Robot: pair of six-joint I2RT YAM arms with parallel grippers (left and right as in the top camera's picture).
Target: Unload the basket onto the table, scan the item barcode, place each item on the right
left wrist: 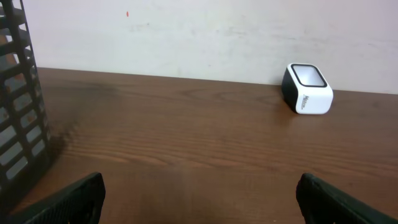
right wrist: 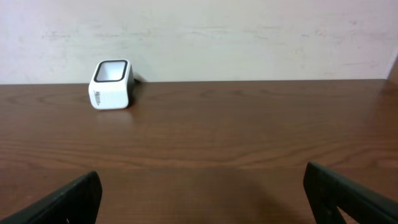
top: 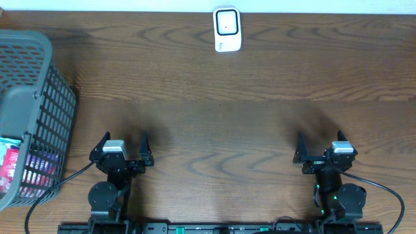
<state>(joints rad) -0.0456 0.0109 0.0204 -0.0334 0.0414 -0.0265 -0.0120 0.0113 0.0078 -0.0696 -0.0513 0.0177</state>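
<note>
Wood-grain table (top: 214,117) is seen from above, with four things counted on it from left to right: one basket, one gripper, one scanner and another gripper.

At the far left edge one grey mesh basket (top: 39,97) is set, and its dark lattice wall (left wrist: 18,112) is also caught at the left border of the left wrist view. Through the mesh three packets can be made out low in the basket: one light blue packet, one red packet (top: 8,166) and, just beside it, one purple packet (top: 40,170). Whether more lie beneath cannot be told, and no barcode can be read on any of them.

Near the front edge, to the right of the basket, the left gripper (top: 124,140) is held with its two fingers spread wide apart; nothing is gripped, and only bare table is seen between them in its own camera (left wrist: 199,183).

At the far edge of the table, between the two arms, one white scanner (top: 227,29) with a dark-framed window on top is placed against the pale wall. It is seen to the right in the left wrist view (left wrist: 307,90) and to the left in the right wrist view (right wrist: 112,84), well apart from both grippers.

Near the front edge on the right, the right gripper (top: 320,143) is likewise spread wide with nothing held (right wrist: 202,177).
</note>
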